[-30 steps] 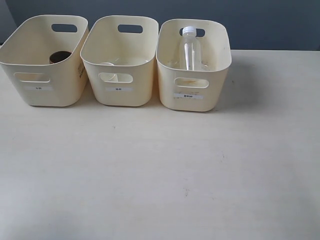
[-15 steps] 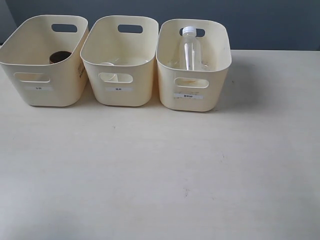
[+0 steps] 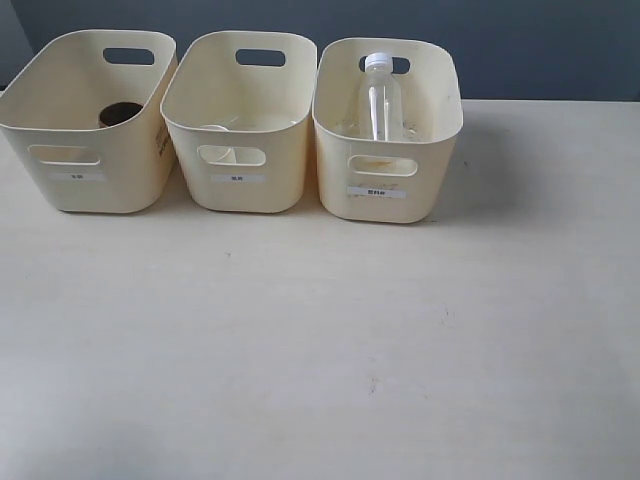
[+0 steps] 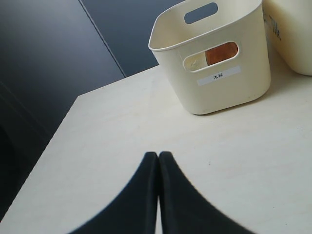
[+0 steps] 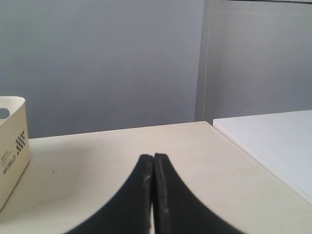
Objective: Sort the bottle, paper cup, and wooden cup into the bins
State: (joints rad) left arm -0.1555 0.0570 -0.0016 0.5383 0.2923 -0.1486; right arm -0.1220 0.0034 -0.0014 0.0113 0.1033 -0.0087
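Left gripper (image 4: 158, 158) closed, empty, above bare table (image 3: 320, 340), bins (image 3: 238, 120) nearby

A pale cream counter (image 3: 330, 340) with faint wood grain fills most of the exterior view, evenly and softly lit. Behind the counter stands a dark blue-grey wall (image 3: 540, 45). In the right wrist view, a lighter grey panel (image 5: 258, 58) adjoins the wall, and a white surface (image 5: 278, 141) sits beside the counter.

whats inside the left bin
The wooden cup sits in the left bin; only its dark top shows, the rest hidden behind the bin wall.
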